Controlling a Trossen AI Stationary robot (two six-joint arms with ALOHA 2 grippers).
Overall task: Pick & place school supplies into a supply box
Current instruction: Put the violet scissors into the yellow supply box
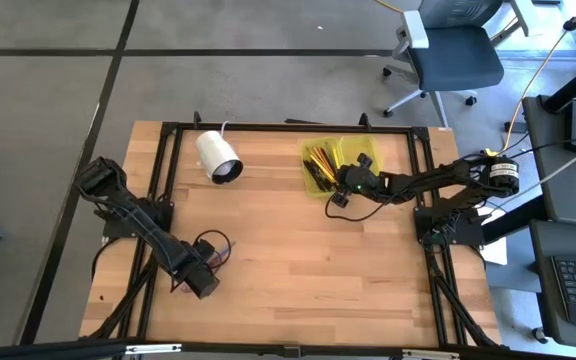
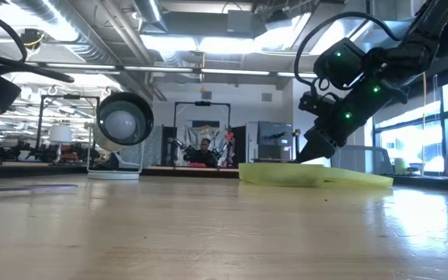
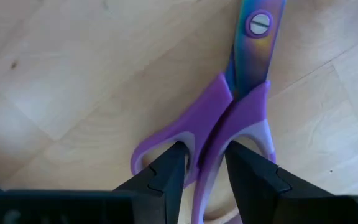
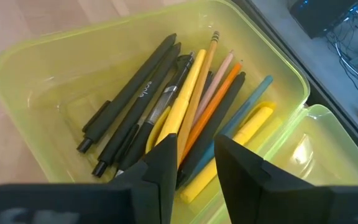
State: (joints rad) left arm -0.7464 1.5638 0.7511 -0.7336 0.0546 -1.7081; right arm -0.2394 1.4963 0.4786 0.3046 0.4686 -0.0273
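The scissors [image 3: 229, 124] lie flat on the tabletop [image 1: 298, 270] at its 7 o'clock corner, directly under the left pincer [image 3: 201, 171], whose fingers are parted astride the inner sides of both purple handles, along the long axis. The supply box [image 1: 338, 165] lies toward 2 o'clock; there the right pincer [image 4: 194, 162] hovers, parted and holding nothing.

The high view looked straight down over the whole worktop [image 1: 298, 250], while the low view sat at worktop level, facing across into the room. Each wrist view looked close past its own fingers: the left at the scissors [image 3: 229, 124], the right into the supply box [image 4: 73, 81], which the high and low views shared.
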